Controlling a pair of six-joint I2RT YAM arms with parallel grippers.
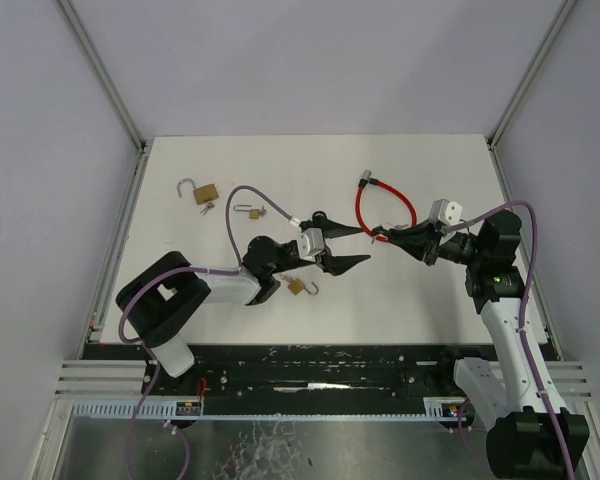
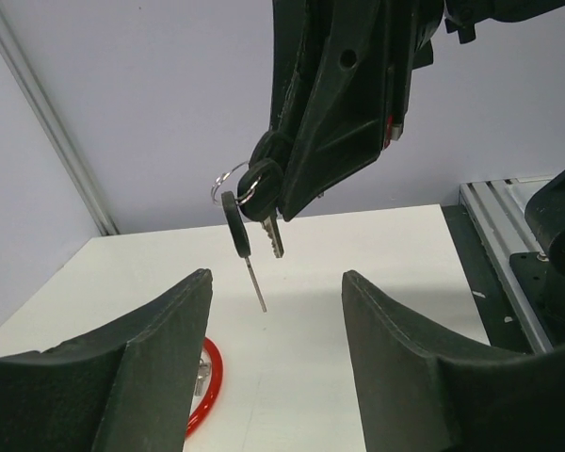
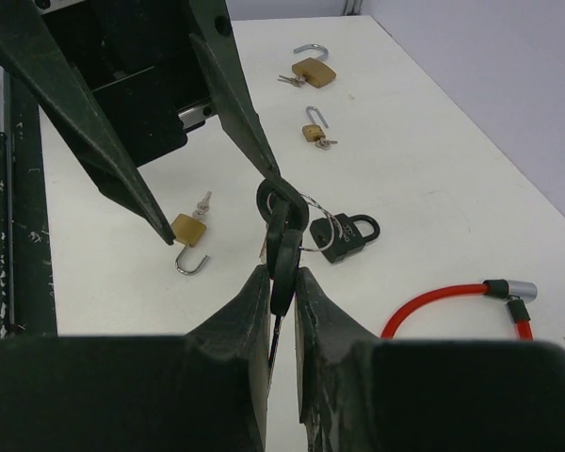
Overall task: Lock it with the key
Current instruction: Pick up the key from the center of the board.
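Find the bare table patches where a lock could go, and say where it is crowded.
Free: the far table strip beyond the big padlock and red cable; the near middle between left arm and right arm. Crowded: the centre, under both jaws.

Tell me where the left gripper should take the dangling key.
Probably by its black head, coming in level: the key hangs blade-down from the right gripper, and its narrow edge faces the left gripper, so the open jaws close on the flat faces.
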